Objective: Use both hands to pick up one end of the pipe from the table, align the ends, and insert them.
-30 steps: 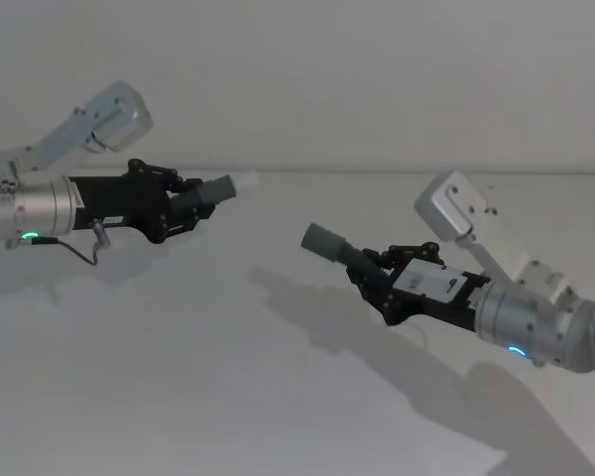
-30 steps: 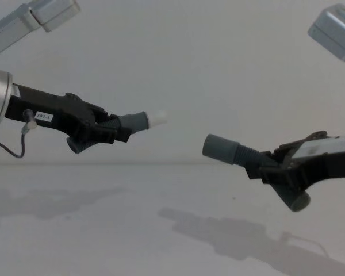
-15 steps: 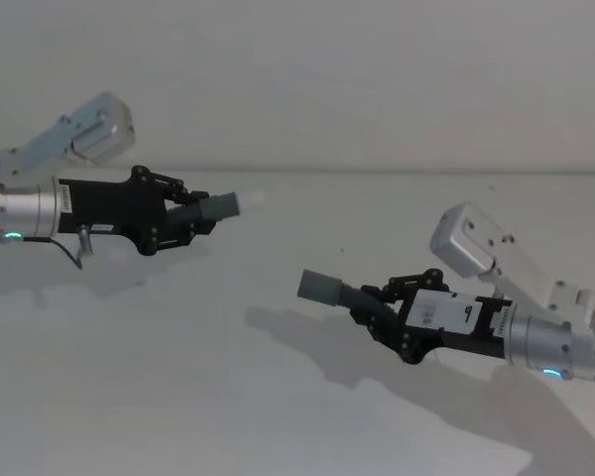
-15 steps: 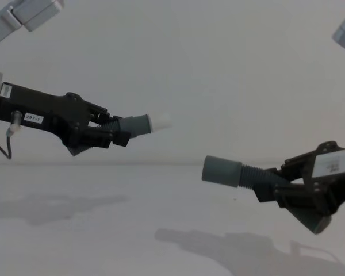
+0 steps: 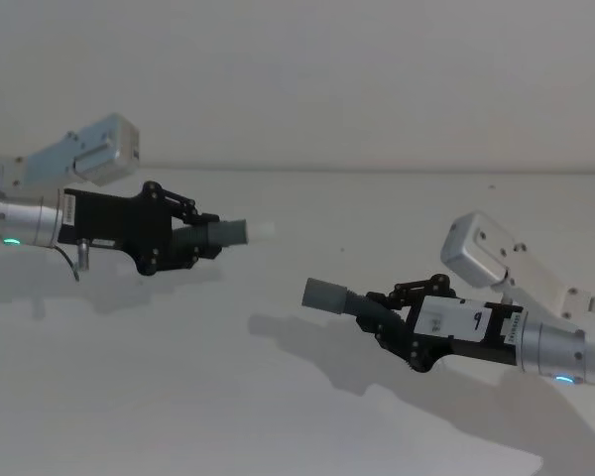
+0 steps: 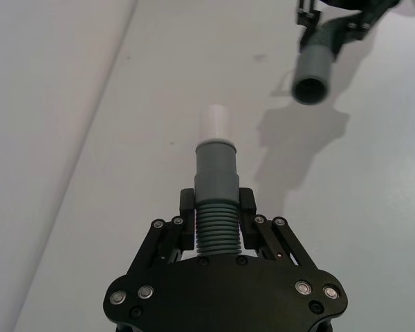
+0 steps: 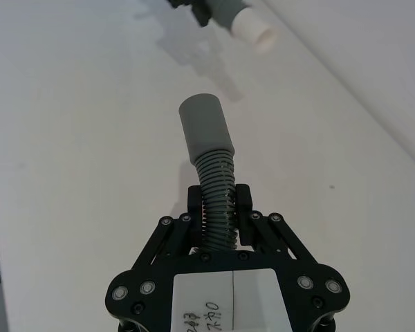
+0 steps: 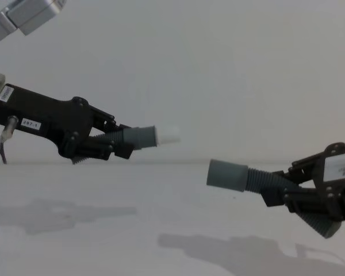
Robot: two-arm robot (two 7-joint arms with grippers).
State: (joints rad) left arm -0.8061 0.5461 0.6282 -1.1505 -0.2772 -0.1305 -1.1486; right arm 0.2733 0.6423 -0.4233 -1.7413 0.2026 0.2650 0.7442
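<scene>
My left gripper (image 5: pixel 192 239) is shut on the ribbed middle of one dark grey pipe piece (image 5: pixel 223 233), held above the table (image 5: pixel 178 397). Its slim end with the whitish tip (image 5: pixel 263 231) points right. My right gripper (image 5: pixel 389 315) is shut on the ribs of the other pipe piece (image 5: pixel 362 303); its wider grey socket (image 5: pixel 325 295) points left, lower than the tip and apart from it. The chest view shows the tip (image 8: pixel 168 134) above and left of the socket (image 8: pixel 227 174). From the left wrist, the tip (image 6: pixel 214 124) faces the open socket (image 6: pixel 310 83) off to one side.
Shadows of both arms lie on the white table (image 8: pixel 103 247). A pale grey wall (image 5: pixel 327 79) rises behind its far edge. A thin cable (image 5: pixel 79 260) hangs under the left wrist.
Both arms have moved with their pipe pieces. The left piece has reached farther right and levelled out. The right piece has levelled. The two ends still stand apart.
</scene>
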